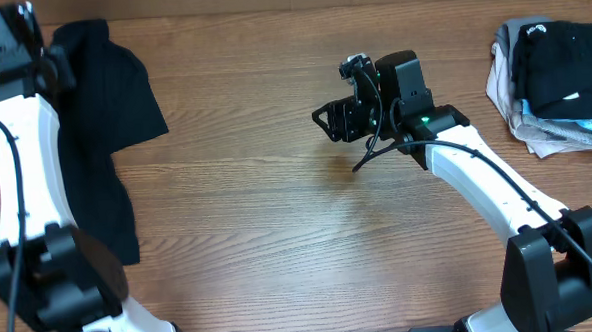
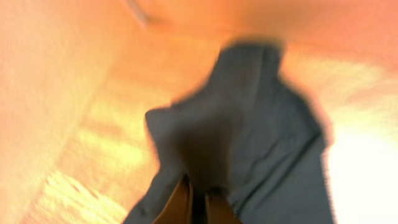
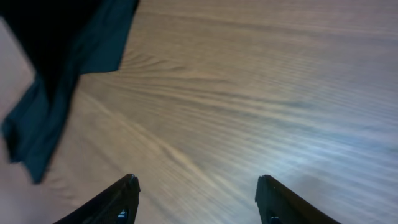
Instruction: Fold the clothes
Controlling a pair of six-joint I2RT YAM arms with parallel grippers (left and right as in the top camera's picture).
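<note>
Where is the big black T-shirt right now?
In the overhead view, the black T-shirt hangs from the left gripper, over the left edge of the table.

A light-brown wood-grain table [image 1: 279,237] fills the view, evenly lit, with a pale sheen in places.

Left gripper [image 2: 198,188] pinched closed, left arm [image 1: 23,148] stretched forward, right gripper [image 3: 198,182] jaws apart

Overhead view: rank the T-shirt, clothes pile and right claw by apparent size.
1. T-shirt, largest, though partly hidden by the left arm.
2. clothes pile.
3. right claw, smallest, even if it sits nearer the camera.
</note>
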